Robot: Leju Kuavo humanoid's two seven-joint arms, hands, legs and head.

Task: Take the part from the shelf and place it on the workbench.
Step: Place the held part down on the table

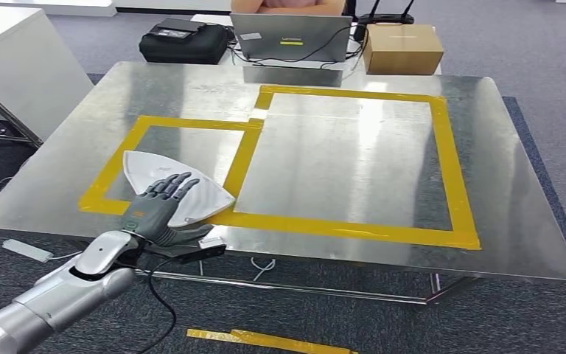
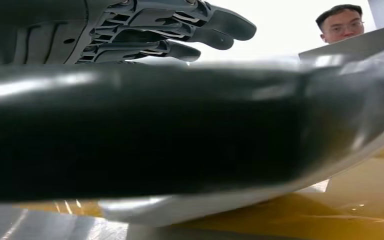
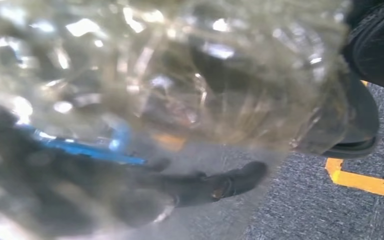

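The part [image 1: 191, 193] is a white fan-shaped shell. It lies at the front left of the steel workbench [image 1: 339, 169], inside the smaller yellow tape frame [image 1: 184, 125]. My left hand [image 1: 161, 205] comes in over the table's front edge and is open over the part's near edge. Its fingers [image 2: 180, 30] are stretched out on top, and the thumb points right along the near edge. In the left wrist view my dark glossy thumb is up close, and the part's pale rim sits just over the tape. My right hand [image 3: 130, 195] is a dark blur behind glare above grey carpet.
A larger yellow tape frame [image 1: 449, 169] marks the workbench's middle and right. Beyond the far edge stand a laptop [image 1: 291, 37], a black bag [image 1: 183, 43] and a cardboard box [image 1: 402, 48], with a person seated behind. A white cabinet [image 1: 15, 66] is at the left.
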